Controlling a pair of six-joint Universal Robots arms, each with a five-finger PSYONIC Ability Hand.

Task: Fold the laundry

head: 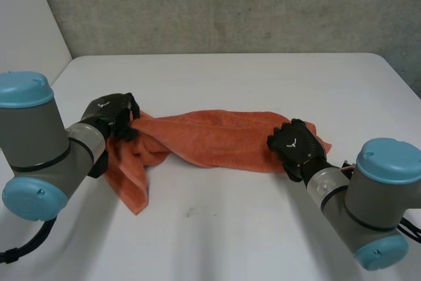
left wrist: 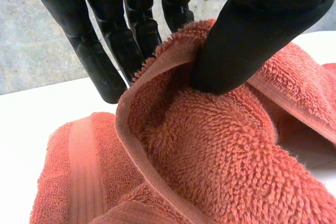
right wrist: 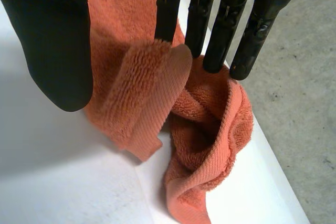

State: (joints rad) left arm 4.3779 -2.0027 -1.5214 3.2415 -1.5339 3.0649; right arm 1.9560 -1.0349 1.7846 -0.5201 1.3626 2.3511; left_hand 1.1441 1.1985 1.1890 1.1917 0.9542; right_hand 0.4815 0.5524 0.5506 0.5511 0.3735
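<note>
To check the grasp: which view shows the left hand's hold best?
The left wrist view: the left hand pinches the hem of the orange towel between thumb and fingers. The head view shows that hand from above, at the towel's end; the right wrist view, the other end.

Looks like a robotics lab: grey robot arms (head: 39, 143) at a white table (head: 230, 83). Beyond the left hand (head: 108, 113) stands a concrete wall (head: 230, 4) (rough, unpainted).
</note>
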